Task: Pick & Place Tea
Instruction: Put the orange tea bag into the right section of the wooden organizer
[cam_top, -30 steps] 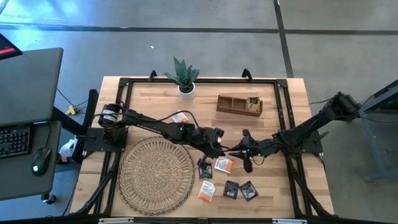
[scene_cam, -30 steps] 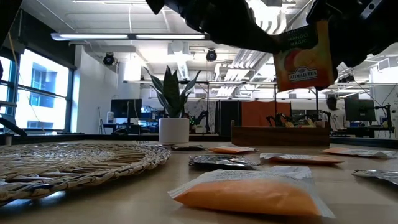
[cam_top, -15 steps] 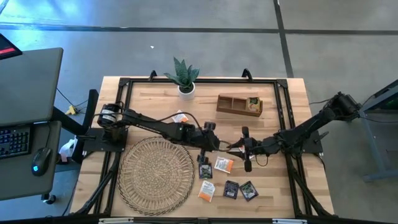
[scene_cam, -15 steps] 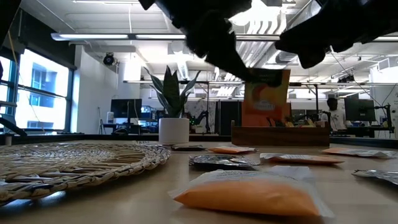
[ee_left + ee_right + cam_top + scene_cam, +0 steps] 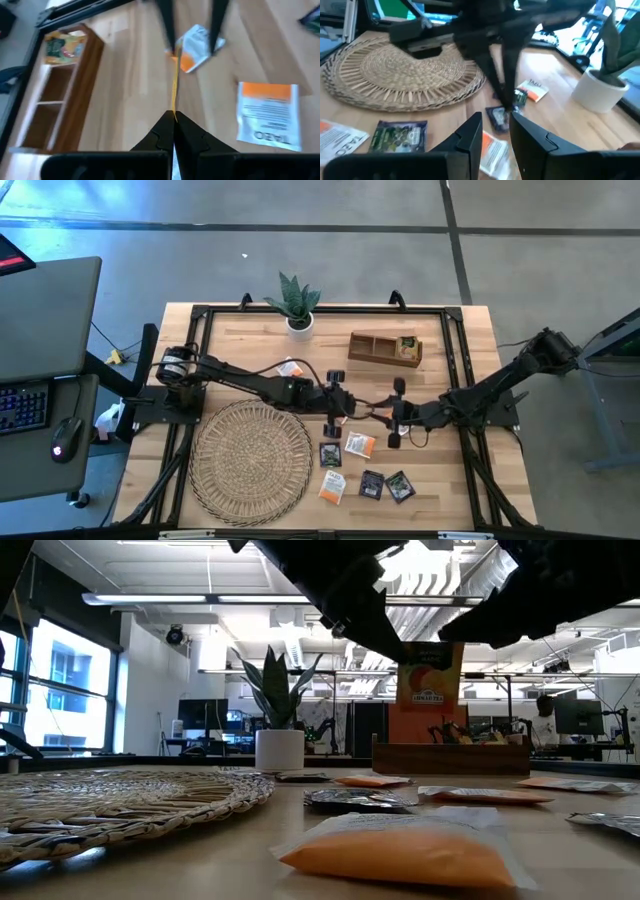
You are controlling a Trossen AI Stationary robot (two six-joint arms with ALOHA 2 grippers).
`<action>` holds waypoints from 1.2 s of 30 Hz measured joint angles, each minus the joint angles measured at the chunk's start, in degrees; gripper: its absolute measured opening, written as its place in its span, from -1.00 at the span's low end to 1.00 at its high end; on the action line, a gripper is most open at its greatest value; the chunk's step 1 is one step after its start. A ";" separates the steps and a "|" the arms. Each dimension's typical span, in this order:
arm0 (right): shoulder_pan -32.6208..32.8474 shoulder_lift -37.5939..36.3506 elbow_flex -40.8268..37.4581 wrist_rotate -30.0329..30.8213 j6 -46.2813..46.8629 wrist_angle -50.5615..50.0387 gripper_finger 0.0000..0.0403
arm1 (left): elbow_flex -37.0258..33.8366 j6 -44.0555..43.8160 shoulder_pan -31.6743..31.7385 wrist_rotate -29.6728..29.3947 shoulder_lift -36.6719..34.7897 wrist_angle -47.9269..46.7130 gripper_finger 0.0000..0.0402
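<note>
My left gripper is over the middle of the table, shut on an orange tea sachet that hangs in the air. In the left wrist view the sachet shows edge-on as a thin orange line. My right gripper faces it from the right, open. Its two fingers stand on either side of the sachet's far edge, and I cannot tell whether they touch. Several more sachets lie flat on the table nearer the near edge. One orange sachet lies near the plant. My left gripper pinches the orange sachet between its two shut fingers at the upper edge, slanting down from the table's left. The sachet hangs upright below the fingers, clear of the table.
A brown wooden divided tray stands toward the far edge, with a green sachet in its right compartment. A big round woven mat fills the near left. A potted plant stands at the far edge. A black frame rims the table.
The hanging orange sachet has moved from high up near my right arm to lower down and farther from the near edge. My left gripper has moved a little toward the far edge. My right gripper has moved toward the far edge.
</note>
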 joint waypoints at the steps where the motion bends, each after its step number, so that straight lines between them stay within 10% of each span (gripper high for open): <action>1: 0.01 0.00 0.00 -0.36 0.73 -0.57 -0.53 | 0.00 -0.02 0.00 -0.32 0.00 0.19 -1.00; 36: -0.38 0.00 -0.02 -0.34 -1.59 -2.37 -0.53 | 0.09 1.03 -0.39 1.14 0.02 1.30 -1.00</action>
